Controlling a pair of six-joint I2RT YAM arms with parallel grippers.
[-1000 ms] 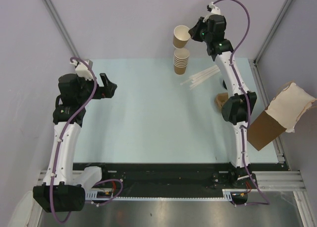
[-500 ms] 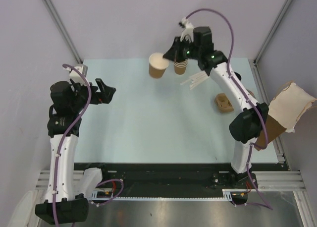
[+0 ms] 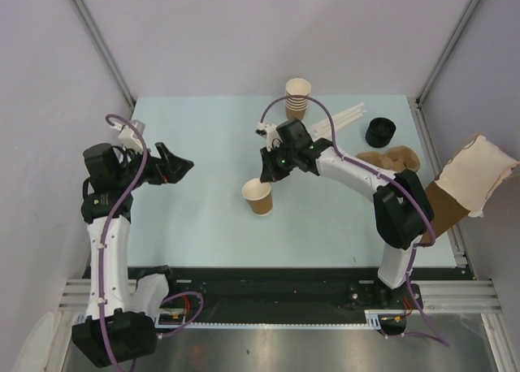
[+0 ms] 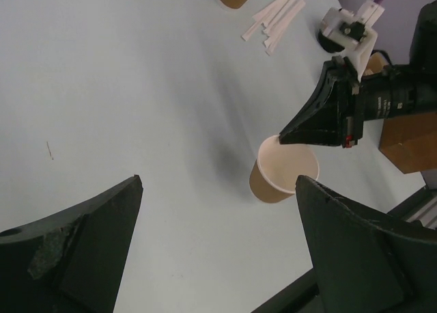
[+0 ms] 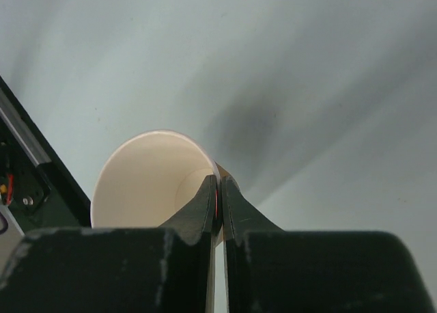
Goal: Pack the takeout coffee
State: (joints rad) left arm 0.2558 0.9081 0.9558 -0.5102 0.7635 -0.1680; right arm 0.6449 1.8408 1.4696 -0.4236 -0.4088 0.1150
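Right gripper (image 3: 266, 179) is clamped on the rim of the open paper cup (image 3: 260, 198), which sits at its 6 o'clock. Left gripper (image 3: 177, 162) stands at 9 o'clock, jaws apart. Cup stack (image 3: 297, 98) at 12, black lid (image 3: 380, 131) at 2; white straws lie between.

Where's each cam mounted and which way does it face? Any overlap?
Top external: above and behind the bases, looking down on the table; left arm and right arm show.
Left wrist: on the left arm, facing across the table at the paper cup; open left end effector frames it.
Right wrist: looking down along the right end effector, shut on the cup's rim.
Shared: all three show that cup.
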